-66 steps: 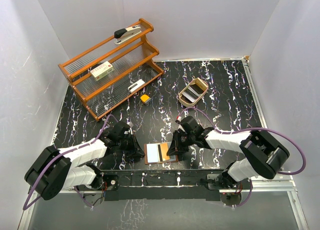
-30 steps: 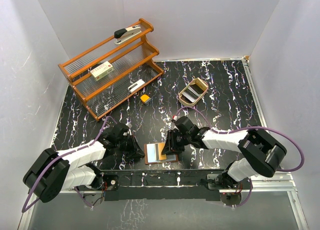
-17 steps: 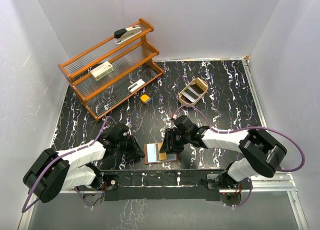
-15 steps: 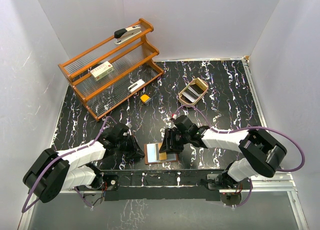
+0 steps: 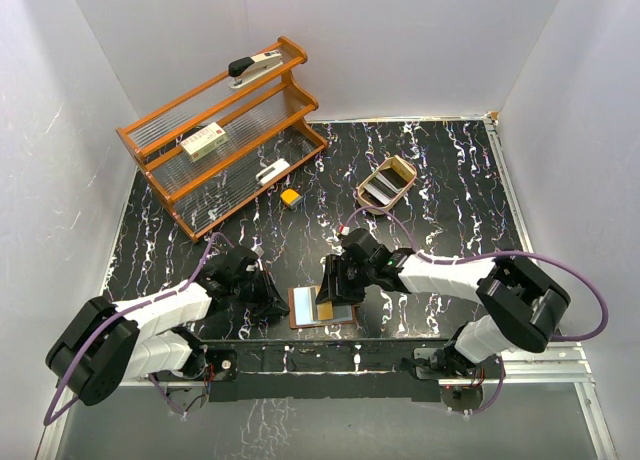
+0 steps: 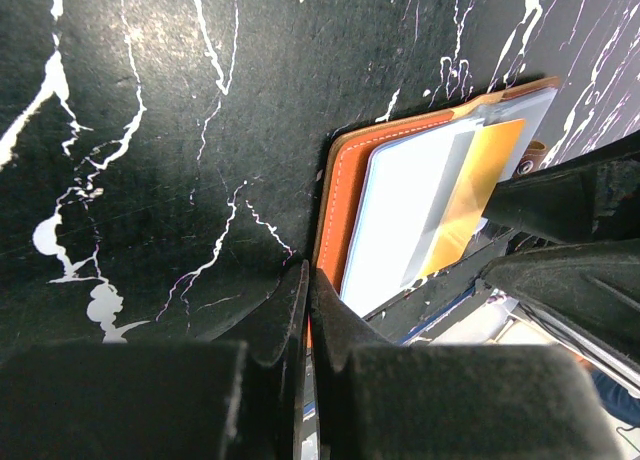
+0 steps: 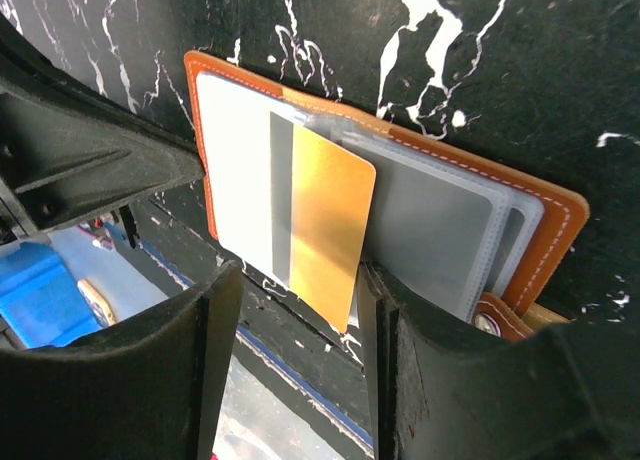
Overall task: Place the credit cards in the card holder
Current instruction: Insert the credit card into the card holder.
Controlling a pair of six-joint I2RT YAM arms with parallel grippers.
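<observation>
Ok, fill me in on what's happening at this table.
The right gripper has let go of a gold card in the open brown wallet at the near edge of the table. The card is not tucked fully into a pocket yet. The left gripper clamps the wallet's left edge. More cards seem to lie in the wooden tray farther back.

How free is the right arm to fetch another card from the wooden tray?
Nearly free: the path to the tray looks open, and the right gripper has let go of a gold card at the card holder.
</observation>
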